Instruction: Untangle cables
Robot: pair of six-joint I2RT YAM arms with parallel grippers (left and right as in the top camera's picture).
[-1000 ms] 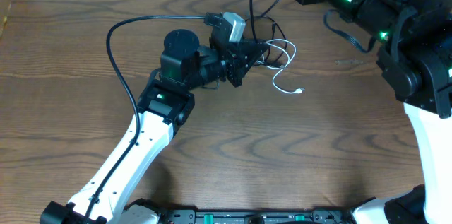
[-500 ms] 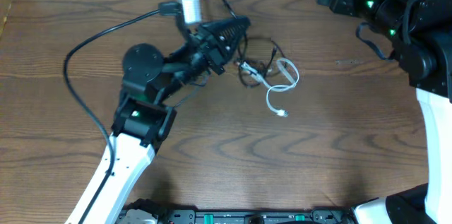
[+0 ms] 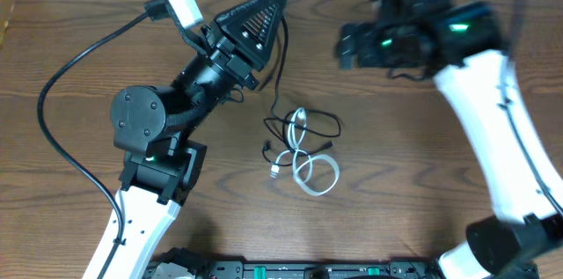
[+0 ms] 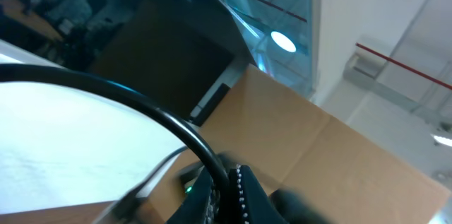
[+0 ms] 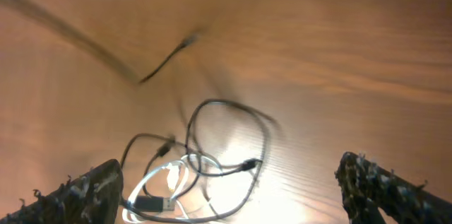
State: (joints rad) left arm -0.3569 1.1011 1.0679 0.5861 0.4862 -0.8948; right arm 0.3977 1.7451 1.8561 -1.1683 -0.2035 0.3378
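Wood-grain table (image 3: 413, 200) fills my overhead view. The left wrist camera points off it into the room, showing a ceiling light (image 4: 283, 40), a cardboard box (image 4: 332, 153) and a white surface at the left.

My left gripper (image 3: 276, 1) hangs over the far left of the table. Its fingers (image 4: 244, 190) look pressed together on 1 black cable (image 3: 280, 68). That cable loops out past the tip on the far side and runs from the gripper toward me, down to the heap. In the wrist view it arcs in from the left to the finger edge.

My right gripper (image 5: 227, 171) hangs over the far right of the table and is blurred from above. Its 2 fingers (image 5: 85, 196) are spread wide at the bottom corners of its wrist view, touching nothing.

The cables (image 3: 299, 143) lie mid-table, between the arms. Black loops are tangled over a white cable (image 3: 318, 178), whose loop sits at the near right of the heap. From the right wrist I see a black plug (image 5: 186, 40) apart from the heap, blurred.
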